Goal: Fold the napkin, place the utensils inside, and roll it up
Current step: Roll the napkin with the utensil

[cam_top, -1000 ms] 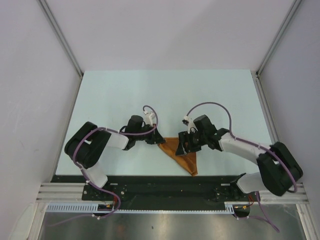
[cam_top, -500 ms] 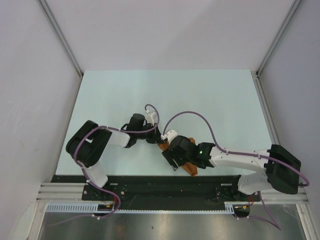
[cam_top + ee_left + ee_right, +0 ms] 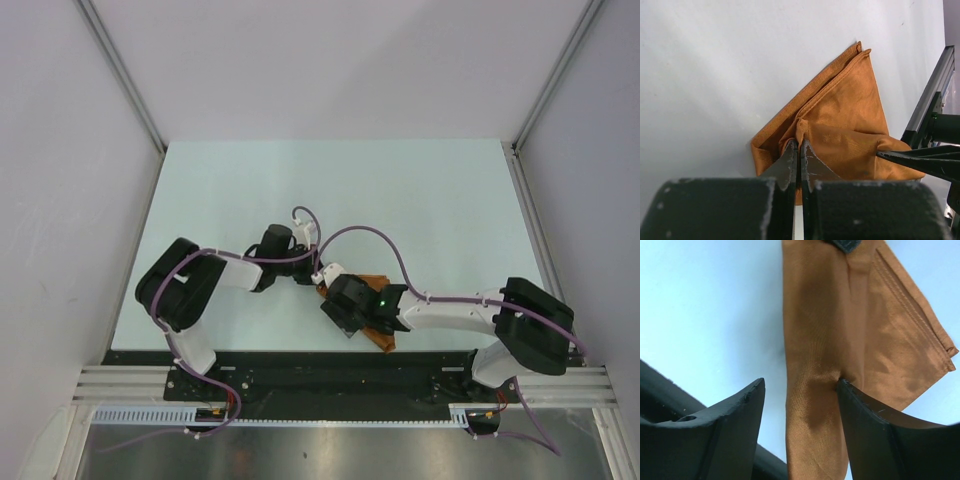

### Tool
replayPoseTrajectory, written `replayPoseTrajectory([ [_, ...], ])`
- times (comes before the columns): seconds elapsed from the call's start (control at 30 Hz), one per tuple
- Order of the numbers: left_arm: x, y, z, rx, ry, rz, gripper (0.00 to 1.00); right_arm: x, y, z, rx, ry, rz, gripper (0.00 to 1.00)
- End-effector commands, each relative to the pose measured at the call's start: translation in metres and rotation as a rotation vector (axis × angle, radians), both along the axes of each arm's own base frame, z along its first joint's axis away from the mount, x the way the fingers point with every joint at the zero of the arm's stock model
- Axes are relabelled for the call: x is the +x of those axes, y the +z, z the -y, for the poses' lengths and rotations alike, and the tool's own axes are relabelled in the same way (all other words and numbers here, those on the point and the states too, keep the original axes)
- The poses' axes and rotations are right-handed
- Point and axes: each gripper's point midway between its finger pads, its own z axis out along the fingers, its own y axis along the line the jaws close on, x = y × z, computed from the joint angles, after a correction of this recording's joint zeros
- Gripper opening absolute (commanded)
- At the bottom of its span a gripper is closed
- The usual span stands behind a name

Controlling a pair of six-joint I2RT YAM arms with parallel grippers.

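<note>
The napkin lies folded into a triangle on the worktop, toward 6 o'clock near the arms' bases, with its long tip running off toward 5 o'clock in the overhead view. The left gripper has its jaws pressed together on a raised ridge of cloth at the triangle's 9 o'clock corner — likely to anchor that end so the fabric cannot slide. The right gripper is spread wide and straddles the narrow part of the cloth. One finger bears on the fabric and puckers it, the other sits over bare worktop just beside the edge — a pose suited to closing on the cloth and pinching it. No utensils show in any view, so I judge the rolling-up step is the one in hand
</note>
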Motion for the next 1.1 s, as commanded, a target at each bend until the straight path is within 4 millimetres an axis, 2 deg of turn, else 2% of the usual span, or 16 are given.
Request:
replayPoseTrajectory([
  [0.0, 0.004, 0.0, 0.007, 0.01, -0.018, 0.001, 0.1, 0.005, -0.014, 0.006, -0.004, -0.036, -0.048, 0.63],
  [0.07, 0.01, 0.008, 0.011, -0.004, -0.014, 0.017, 0.18, 0.007, -0.017, 0.01, 0.012, -0.05, -0.077, 0.63],
  [0.13, 0.016, 0.019, 0.014, -0.014, -0.008, 0.037, 0.23, 0.009, -0.021, 0.016, 0.021, -0.068, -0.1, 0.63],
  [0.3, 0.033, 0.041, 0.018, -0.026, 0.011, 0.084, 0.39, 0.008, -0.03, 0.017, 0.051, -0.071, -0.166, 0.63],
  [0.4, 0.041, 0.05, 0.015, -0.024, 0.035, 0.105, 0.46, 0.006, -0.036, 0.019, 0.054, -0.076, -0.206, 0.64],
  [0.57, 0.056, 0.057, -0.006, 0.004, 0.122, 0.138, 0.59, 0.001, -0.045, 0.023, 0.048, -0.102, -0.248, 0.65],
  [0.7, 0.061, 0.05, -0.032, 0.041, 0.2, 0.136, 0.61, -0.004, -0.056, 0.029, 0.039, -0.131, -0.301, 0.61],
  [0.73, 0.061, 0.05, -0.036, 0.041, 0.212, 0.134, 0.61, -0.012, -0.057, 0.024, 0.063, -0.107, -0.351, 0.55],
  [0.8, 0.062, 0.053, -0.048, 0.032, 0.258, 0.134, 0.61, -0.014, -0.06, 0.023, 0.084, -0.099, -0.387, 0.49],
  [0.87, 0.062, 0.056, -0.054, 0.02, 0.284, 0.139, 0.62, -0.02, -0.059, 0.015, 0.135, -0.062, -0.438, 0.42],
  [1.0, 0.059, 0.063, -0.073, 0.006, 0.346, 0.148, 0.62, -0.019, -0.049, -0.005, 0.257, 0.02, -0.503, 0.39],
  [1.03, 0.058, 0.071, -0.075, -0.005, 0.352, 0.166, 0.62, -0.017, -0.041, -0.015, 0.322, 0.052, -0.524, 0.38],
  [1.07, 0.054, 0.069, -0.078, 0.0, 0.357, 0.163, 0.63, -0.015, -0.04, -0.02, 0.343, 0.062, -0.541, 0.38],
])
